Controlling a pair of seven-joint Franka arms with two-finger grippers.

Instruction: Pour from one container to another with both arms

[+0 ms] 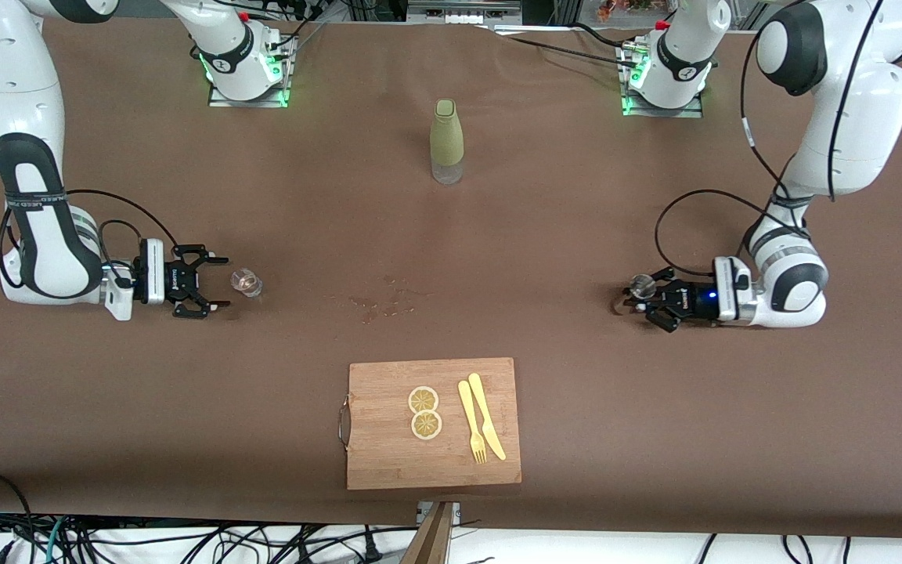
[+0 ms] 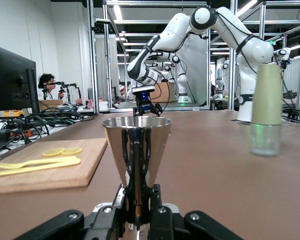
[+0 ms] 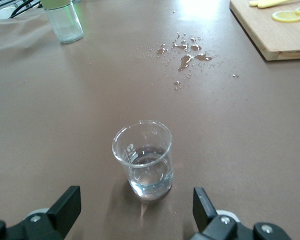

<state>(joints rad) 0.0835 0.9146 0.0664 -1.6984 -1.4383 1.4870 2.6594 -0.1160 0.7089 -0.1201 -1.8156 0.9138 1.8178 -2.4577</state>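
A small glass beaker (image 1: 247, 282) (image 3: 144, 159) holding a little clear liquid stands on the brown table toward the right arm's end. My right gripper (image 1: 218, 282) (image 3: 135, 207) is open just short of it, with a finger (image 3: 65, 206) on each side and not touching the glass. Toward the left arm's end, my left gripper (image 1: 635, 298) (image 2: 138, 202) is shut on the narrow lower part of a shiny metal cone-shaped cup (image 1: 640, 286) (image 2: 137, 145), held upright and clear of the table. What the cup holds is hidden.
A tall olive-sleeved bottle (image 1: 446, 142) (image 2: 265, 111) stands mid-table near the bases. Spilled drops (image 1: 384, 301) (image 3: 186, 56) lie between the grippers. Nearer the camera is a wooden board (image 1: 388, 454) with lemon slices (image 1: 424, 412), a yellow fork and a knife (image 1: 482, 427).
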